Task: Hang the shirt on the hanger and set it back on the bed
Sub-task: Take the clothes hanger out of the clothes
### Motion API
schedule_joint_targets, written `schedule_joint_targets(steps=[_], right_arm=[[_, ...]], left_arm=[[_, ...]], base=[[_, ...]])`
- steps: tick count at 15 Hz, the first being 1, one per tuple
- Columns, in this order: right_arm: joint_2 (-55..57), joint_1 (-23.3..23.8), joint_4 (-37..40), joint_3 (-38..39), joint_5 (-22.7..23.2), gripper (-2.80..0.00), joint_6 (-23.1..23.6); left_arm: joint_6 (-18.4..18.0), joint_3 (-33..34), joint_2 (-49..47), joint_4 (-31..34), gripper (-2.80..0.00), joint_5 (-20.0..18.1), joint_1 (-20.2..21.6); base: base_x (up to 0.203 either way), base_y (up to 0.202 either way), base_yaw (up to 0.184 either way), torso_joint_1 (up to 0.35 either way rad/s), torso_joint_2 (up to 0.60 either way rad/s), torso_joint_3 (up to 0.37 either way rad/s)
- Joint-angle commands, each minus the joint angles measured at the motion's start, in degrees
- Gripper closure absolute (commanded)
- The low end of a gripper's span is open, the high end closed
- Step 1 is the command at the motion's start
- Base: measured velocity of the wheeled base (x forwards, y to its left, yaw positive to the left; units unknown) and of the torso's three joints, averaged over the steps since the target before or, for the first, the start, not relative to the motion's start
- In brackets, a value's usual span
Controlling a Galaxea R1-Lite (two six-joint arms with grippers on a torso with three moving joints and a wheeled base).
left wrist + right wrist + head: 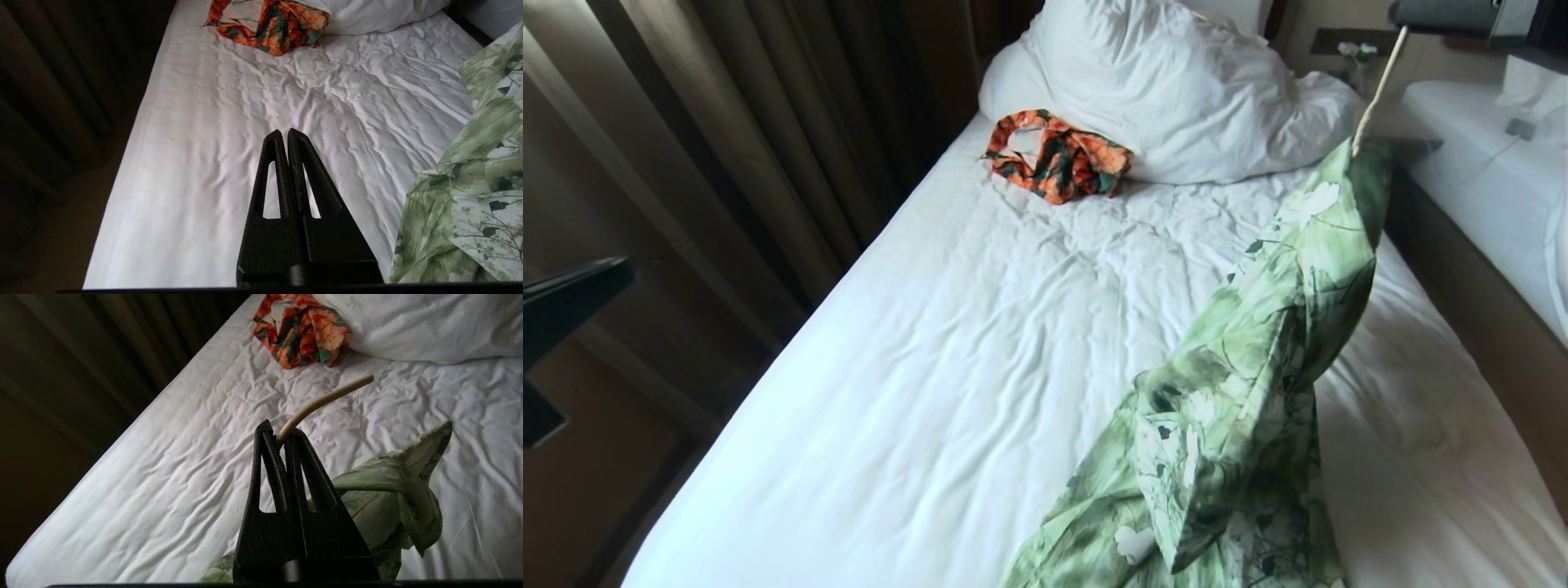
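The right gripper (281, 435) is pinching the hanger (325, 402), lifting the shirt (1258, 392) draped at four o'clock over the bed (980, 327), while the left gripper (284, 136) is hovering clamped empty, so lowering it flat seems next

Green floral shirt (1258, 367), white bed (931, 367)

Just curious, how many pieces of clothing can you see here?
2: the green floral shirt hanging over the bed's right side, and an orange patterned garment crumpled by the pillow. Others may be hidden.
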State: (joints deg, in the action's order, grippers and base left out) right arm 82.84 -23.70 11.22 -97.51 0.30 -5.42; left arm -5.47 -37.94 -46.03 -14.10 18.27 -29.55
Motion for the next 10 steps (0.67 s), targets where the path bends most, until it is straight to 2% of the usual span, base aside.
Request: schedule_joint_targets(steps=[1, 5, 10], right_arm=[[-1.60, 0.20, -0.37, 0.45, -0.13, 0.00, -0.11], [-2.60, 1.56, -0.15, 0.92, -0.39, 0.00, -0.39], [-2.87, 4.42, -0.38, 1.10, -2.06, 0.00, -7.45]], left_arm=[[0.01, 0.86, 5.30, 1.29, 0.00, 0.09, 2.72], [0.02, 1.89, 6.92, 1.44, 0.00, 0.10, 4.43], [0.02, 1.72, 6.83, 1.18, 0.00, 0.01, 5.20]], base=[[0.000, 0.000, 0.000, 0.080, -0.33, -0.242], [0.000, 0.000, 0.000, 0.114, -0.46, -0.329], [0.000, 0.000, 0.000, 0.175, -0.53, -0.361]])
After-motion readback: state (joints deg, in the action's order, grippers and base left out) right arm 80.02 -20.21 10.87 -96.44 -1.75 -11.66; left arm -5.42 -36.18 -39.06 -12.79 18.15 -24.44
